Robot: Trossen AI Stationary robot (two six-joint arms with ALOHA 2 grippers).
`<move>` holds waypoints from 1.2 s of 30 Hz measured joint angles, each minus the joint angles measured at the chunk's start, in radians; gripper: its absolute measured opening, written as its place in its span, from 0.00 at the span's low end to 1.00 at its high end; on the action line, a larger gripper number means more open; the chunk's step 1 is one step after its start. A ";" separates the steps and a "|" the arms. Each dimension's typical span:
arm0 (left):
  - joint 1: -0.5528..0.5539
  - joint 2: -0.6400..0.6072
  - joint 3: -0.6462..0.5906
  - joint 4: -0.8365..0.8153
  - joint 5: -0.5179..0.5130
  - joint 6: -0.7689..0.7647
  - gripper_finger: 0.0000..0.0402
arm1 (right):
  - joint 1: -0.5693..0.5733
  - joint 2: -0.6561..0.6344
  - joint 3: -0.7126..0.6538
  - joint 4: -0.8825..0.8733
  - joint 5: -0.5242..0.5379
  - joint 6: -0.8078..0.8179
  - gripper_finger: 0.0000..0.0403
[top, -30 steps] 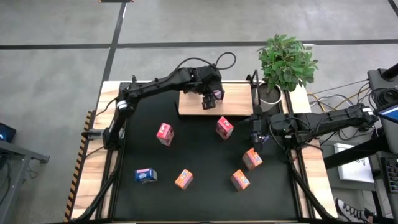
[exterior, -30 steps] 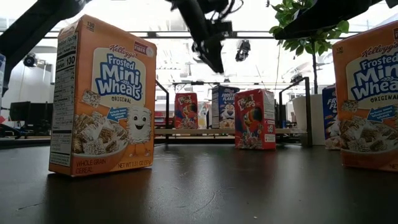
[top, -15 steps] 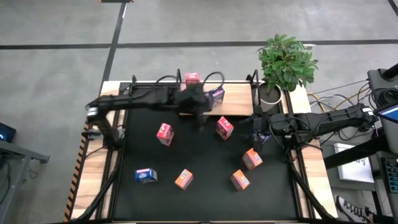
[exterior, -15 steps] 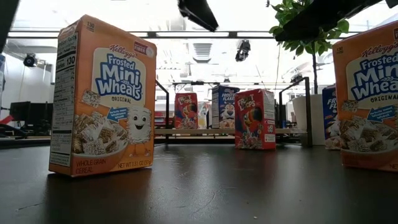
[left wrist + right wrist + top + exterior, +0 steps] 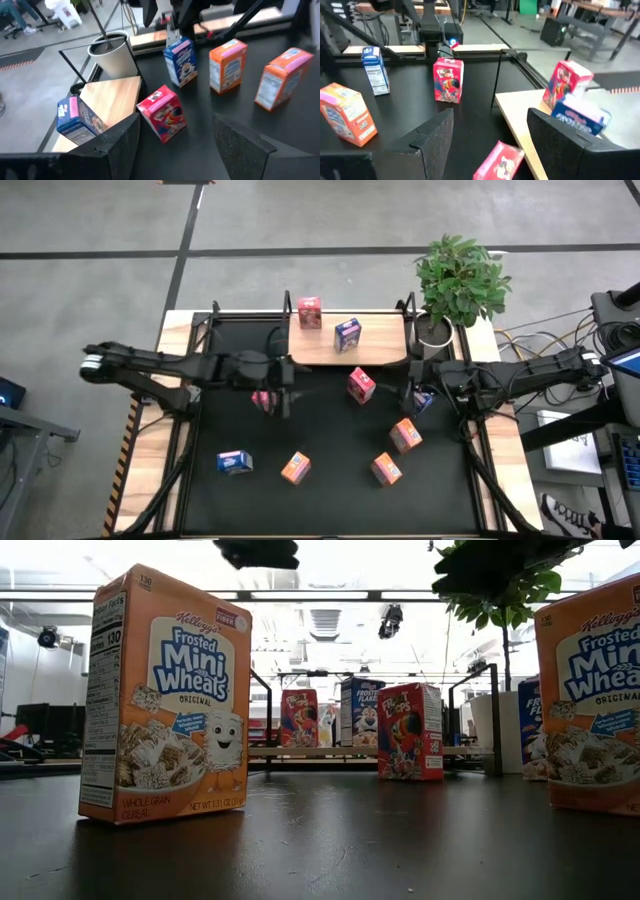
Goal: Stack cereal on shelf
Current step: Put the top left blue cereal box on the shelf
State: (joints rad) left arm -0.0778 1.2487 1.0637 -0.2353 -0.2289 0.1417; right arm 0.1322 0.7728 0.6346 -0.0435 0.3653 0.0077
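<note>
Since a second earlier, the left arm had swung away from the flat light-wood shelf board with its thin black frame (image 5: 348, 345), leaving a blue-and-purple cereal box (image 5: 347, 334) standing on it beside a red cereal box (image 5: 309, 312) near the board's far edge. The left gripper (image 5: 281, 385) now hung over the black tabletop (image 5: 330, 445) to the left of the board, right above a pink cereal box (image 5: 262, 398) that it partly hid. In the left wrist view its two dark fingers (image 5: 121, 145) stood well apart with nothing between them.

The right gripper (image 5: 414, 399) waited at the table's right edge, beside a blue cereal box (image 5: 424, 401). Its fingers (image 5: 434, 137) were spread wide and empty too.

Five more boxes stood on the tabletop: a red one (image 5: 360, 385) just in front of the board, an orange one (image 5: 405, 435) and another orange one (image 5: 386, 469) toward the right, a third orange one (image 5: 295, 468) near the front middle, and a blue one standing upright (image 5: 234, 463) at the front left. A green potted plant in a white pot (image 5: 456, 285) stood at the far right corner, just beside the board.
</note>
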 joint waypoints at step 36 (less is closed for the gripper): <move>-0.007 -0.265 -0.380 0.272 -0.026 0.014 0.57 | -0.166 0.763 0.834 -0.580 0.151 -0.263 0.02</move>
State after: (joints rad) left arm -0.0853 0.9835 0.6834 0.0368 -0.2550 0.1558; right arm -0.0340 1.5357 1.4689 -0.6235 0.5159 -0.2555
